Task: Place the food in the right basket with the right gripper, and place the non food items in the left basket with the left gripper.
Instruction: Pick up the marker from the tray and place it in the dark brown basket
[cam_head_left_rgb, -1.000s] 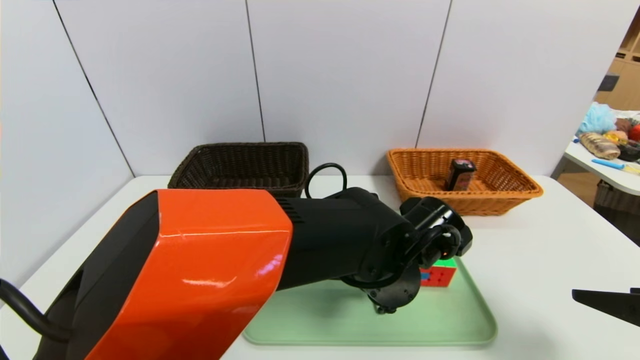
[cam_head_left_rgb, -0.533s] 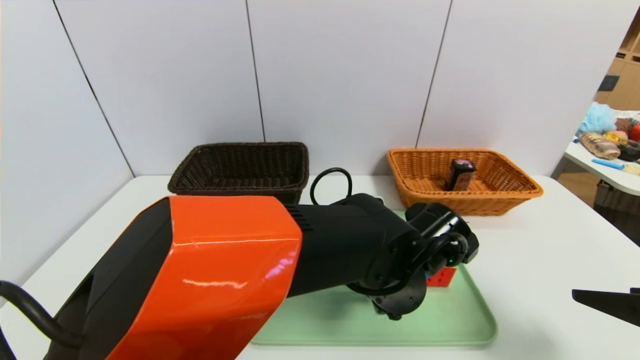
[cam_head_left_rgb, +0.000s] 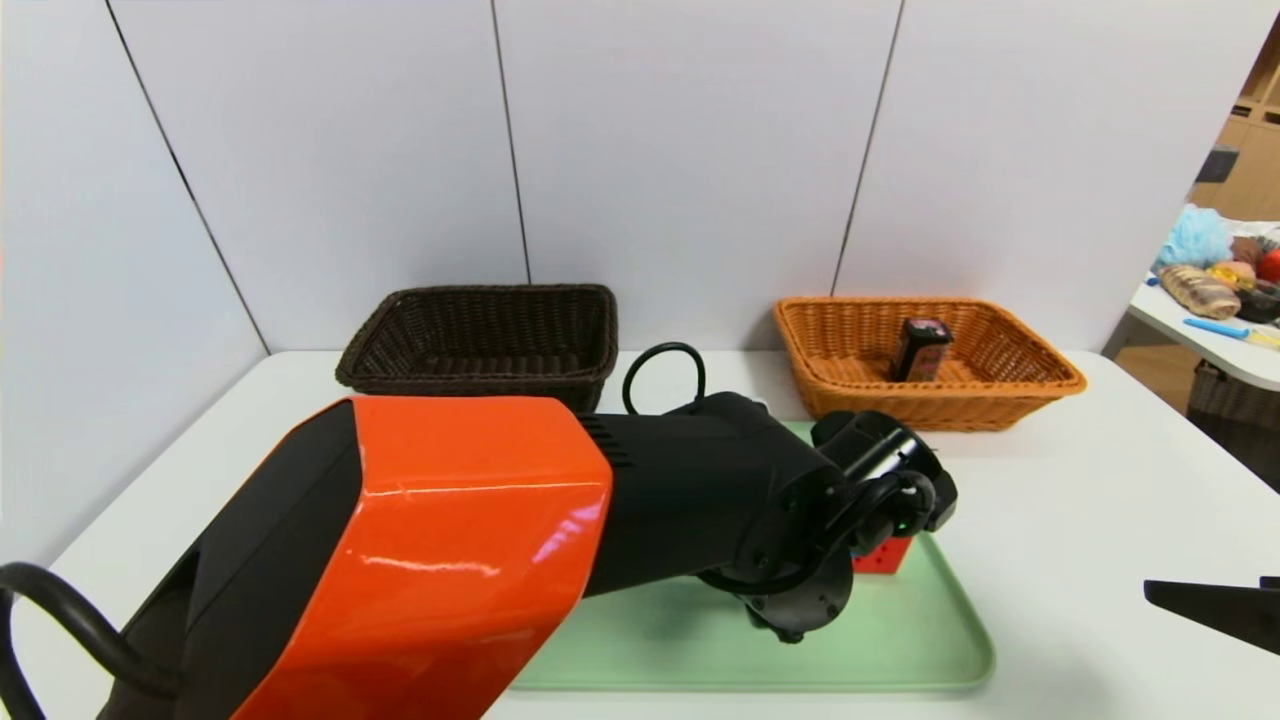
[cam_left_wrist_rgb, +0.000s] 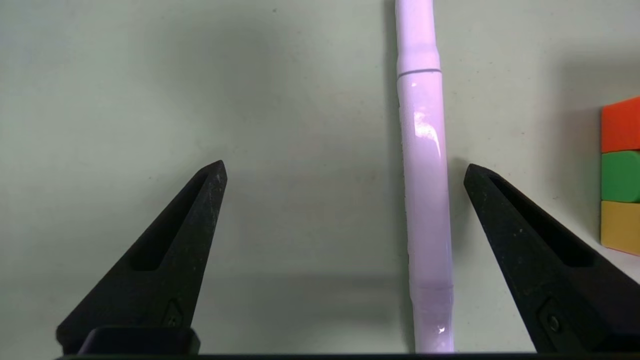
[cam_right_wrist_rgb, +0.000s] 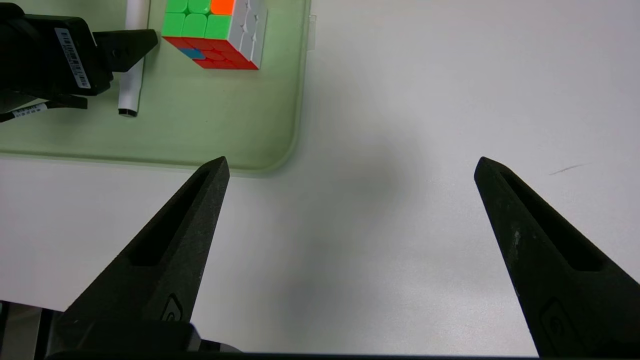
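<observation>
Reaching low over the green tray (cam_head_left_rgb: 930, 650), the left gripper (cam_left_wrist_rgb: 345, 175) hangs with its fingers spread wide, a pale lilac pen (cam_left_wrist_rgb: 424, 170) lying flat on the tray between them, closer to one fingertip and touching neither. A colour-tiled puzzle cube (cam_right_wrist_rgb: 215, 30) sits on the tray just right of the pen, largely hidden behind the left wrist in the head view. The right gripper (cam_right_wrist_rgb: 350, 170) waits parked over the bare white table (cam_head_left_rgb: 1080, 520) to the right of the tray, its fingers also apart and holding nothing. At the far edge stand a dark brown basket (cam_head_left_rgb: 480, 335) on the left and an orange basket (cam_head_left_rgb: 1010, 370) on the right, the latter holding a small dark packet (cam_head_left_rgb: 920, 348).
</observation>
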